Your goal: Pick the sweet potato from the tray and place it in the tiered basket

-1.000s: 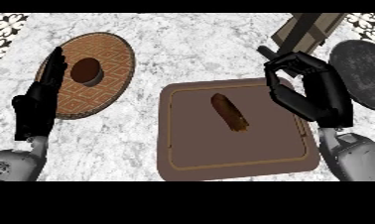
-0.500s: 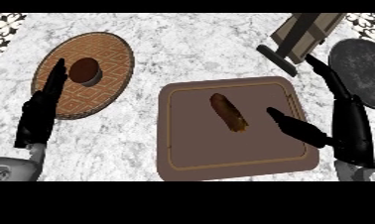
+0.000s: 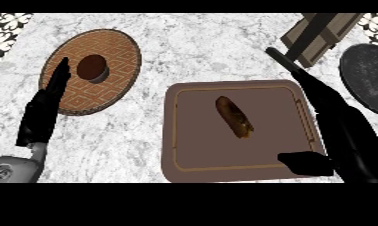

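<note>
Here sweet potato [image 3: 234, 116] left of right hand [image 3: 336, 120]

The left robot hand [image 3: 44, 112] is rendered in matte black throughout, narrow and elongated in outline, with slim fingers that taper to rounded tips. It is joined at a pale wrist cuff to a light grey forearm [image 3: 16, 170], whose casing is smooth and rounded. The right robot hand [image 3: 347, 130] is finished in the same unbroken black, with a broad dark palm, long thin fingers and a short, blunt thumb [image 3: 303, 162]; no markings, screws or cables can be made out on either.
</note>
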You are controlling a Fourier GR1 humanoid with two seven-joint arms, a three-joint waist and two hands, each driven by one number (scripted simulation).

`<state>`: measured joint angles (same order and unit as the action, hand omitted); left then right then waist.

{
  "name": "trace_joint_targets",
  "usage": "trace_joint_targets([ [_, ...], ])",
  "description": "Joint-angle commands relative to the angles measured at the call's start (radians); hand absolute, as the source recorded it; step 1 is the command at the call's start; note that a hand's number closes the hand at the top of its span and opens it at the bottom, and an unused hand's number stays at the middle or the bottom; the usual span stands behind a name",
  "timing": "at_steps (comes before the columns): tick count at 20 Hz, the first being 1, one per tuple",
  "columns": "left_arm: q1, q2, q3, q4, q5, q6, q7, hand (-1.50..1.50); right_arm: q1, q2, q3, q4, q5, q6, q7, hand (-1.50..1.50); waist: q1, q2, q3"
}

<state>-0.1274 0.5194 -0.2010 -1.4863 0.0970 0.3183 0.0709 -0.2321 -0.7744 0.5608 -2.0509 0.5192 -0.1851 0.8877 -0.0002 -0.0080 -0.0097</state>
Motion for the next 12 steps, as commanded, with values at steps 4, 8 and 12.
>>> trace_joint_targets([
  [4, -0.056, -0.024, -0.004, 0.062, -0.012, -0.030, -0.033, 0.00, -0.302, 0.167, 0.093, -0.002, 0.034, 0.314, 0.437, -1.50, 0.024, 0.009, 0.003],
  [8, -0.049, -0.027, -0.003, 0.037, -0.012, -0.028, 0.010, 0.00, -0.360, 0.317, 0.139, 0.103, 0.060, 0.343, 0.541, -1.50, 0.021, 0.006, 0.005],
  [12, -0.051, -0.051, -0.006, 0.056, -0.041, 0.001, -0.022, 0.00, -0.398, 0.375, 0.094, 0.258, 0.016, 0.381, 0.526, -1.50, 0.020, 0.010, 0.006],
])
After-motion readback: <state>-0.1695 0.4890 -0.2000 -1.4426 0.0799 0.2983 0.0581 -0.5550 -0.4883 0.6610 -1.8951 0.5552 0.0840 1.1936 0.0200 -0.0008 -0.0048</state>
